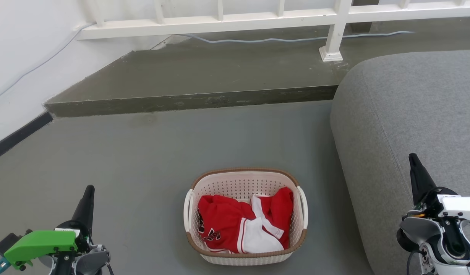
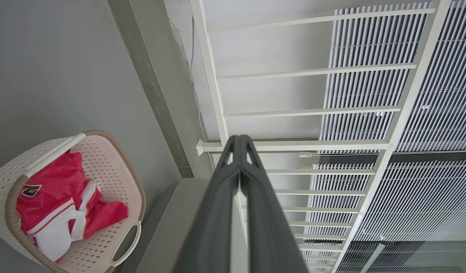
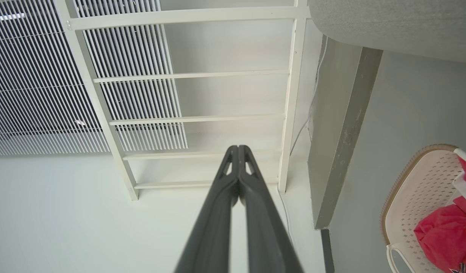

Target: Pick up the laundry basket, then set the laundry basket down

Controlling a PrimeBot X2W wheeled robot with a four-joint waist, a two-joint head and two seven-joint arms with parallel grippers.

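The laundry basket (image 1: 242, 183) sits on the grey floor at bottom centre, cream-white and perforated with a brown rim band and a white loop handle on each side. Red and white clothes (image 1: 242, 225) lie inside it. The basket shows again at the lower left of the left wrist view (image 2: 115, 170) and at the right edge of the right wrist view (image 3: 418, 189). My left gripper (image 1: 89, 191) is well to the basket's left, fingers pressed together and empty. My right gripper (image 1: 412, 158) is off to the basket's right, over the sofa, also shut and empty.
A large grey sofa (image 1: 410, 114) fills the right side, close beside the basket. Behind the basket a raised concrete step (image 1: 196, 99) crosses the floor, with a white railing (image 1: 334, 34) and a cable on top. A white wall (image 1: 21, 57) stands at left.
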